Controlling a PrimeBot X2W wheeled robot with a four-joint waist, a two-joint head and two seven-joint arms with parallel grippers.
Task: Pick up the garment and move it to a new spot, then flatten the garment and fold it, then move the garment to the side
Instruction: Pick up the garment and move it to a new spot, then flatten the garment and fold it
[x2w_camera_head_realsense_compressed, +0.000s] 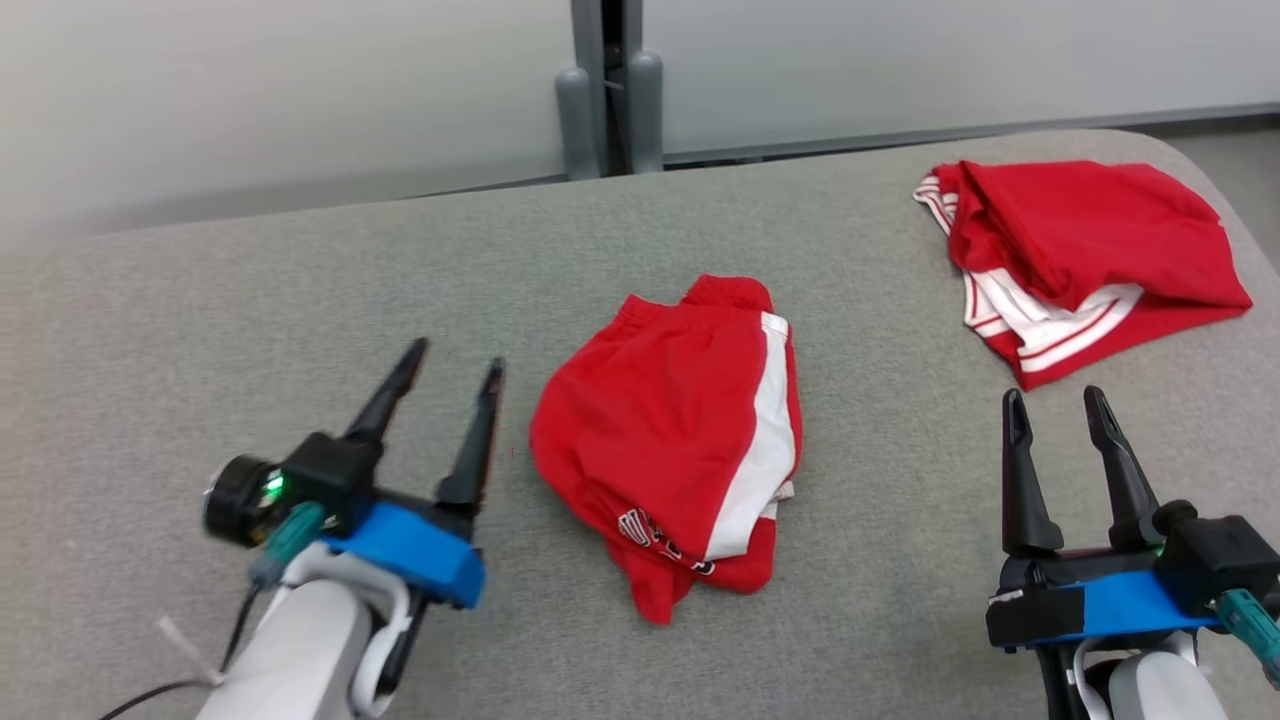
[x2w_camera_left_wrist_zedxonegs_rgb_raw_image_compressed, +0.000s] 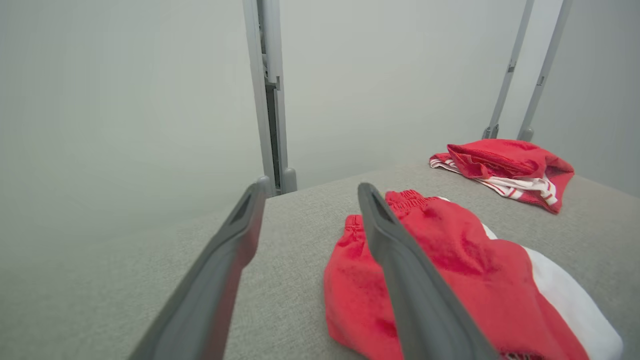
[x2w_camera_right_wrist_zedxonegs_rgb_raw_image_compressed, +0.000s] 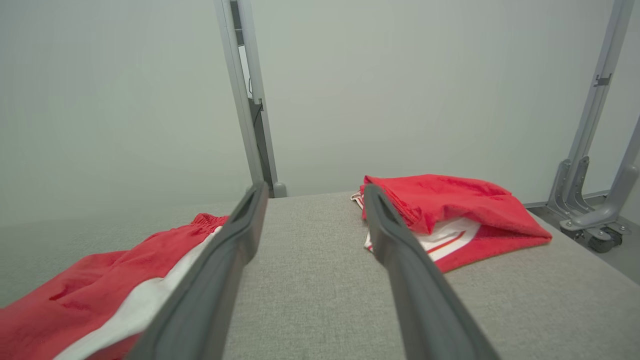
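Lying crumpled on the table (x2w_camera_head_realsense_compressed: 200, 300), the garment (x2w_camera_head_realsense_compressed: 670, 430) awaits pickup; every step seems ahead. Left gripper (x2w_camera_head_realsense_compressed: 457, 357) at its 9 o'clock, right gripper (x2w_camera_head_realsense_compressed: 1055, 395) at 3 o'clock, both gaping empty; spare red cloth (x2w_camera_head_realsense_compressed: 1090, 240) at 1 o'clock.

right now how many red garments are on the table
2: red shorts mid table; a second red garment, white-striped, at its far right corner. None seems hidden.
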